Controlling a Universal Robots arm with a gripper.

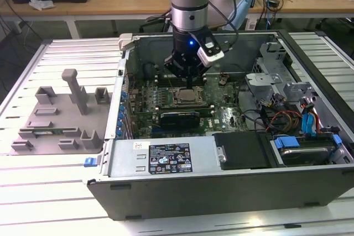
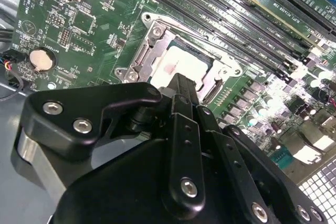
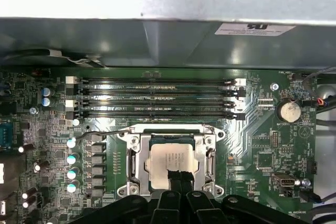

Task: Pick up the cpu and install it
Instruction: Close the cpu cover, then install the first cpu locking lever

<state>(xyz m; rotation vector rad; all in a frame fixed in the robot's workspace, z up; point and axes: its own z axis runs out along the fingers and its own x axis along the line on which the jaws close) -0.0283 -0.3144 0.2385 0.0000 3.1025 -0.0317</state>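
In the exterior view, the arm point(image 1: 188, 4) reaches straight down into an open computer case point(image 1: 221, 189) that lies on its side on a slatted white surface point(image 1: 55, 203). Its hand point(image 1: 188, 85) hangs just above the socket frame point(image 1: 176, 101) in the middle of the green motherboard point(image 1: 145, 103). The cpu point(image 1: 188, 96) shows there as a small pale square below the fingertips. Outside the case, toward the exterior view's left, a grey holder with upright posts point(image 1: 61, 114) sits on the surface. In the second wrist view, the hand point(image 2: 181, 81) is seen from behind, its black fingers point(image 2: 185, 129) drawn together into one narrow tip with nothing clamped between them. That tip is over the near edge of the cpu point(image 2: 184, 66), which lies flat inside the socket frame point(image 2: 152, 38); whether the tip touches it cannot be told. A coin battery point(image 2: 42, 60) sits well apart on the board. In the first wrist view, the cpu point(image 3: 172, 157) rests level in the socket frame point(image 3: 137, 156), its silvery top facing up. The closed hand point(image 3: 178, 174) overlaps its lower edge, and memory slots point(image 3: 157, 98) run between the socket and the case wall point(image 3: 157, 40).
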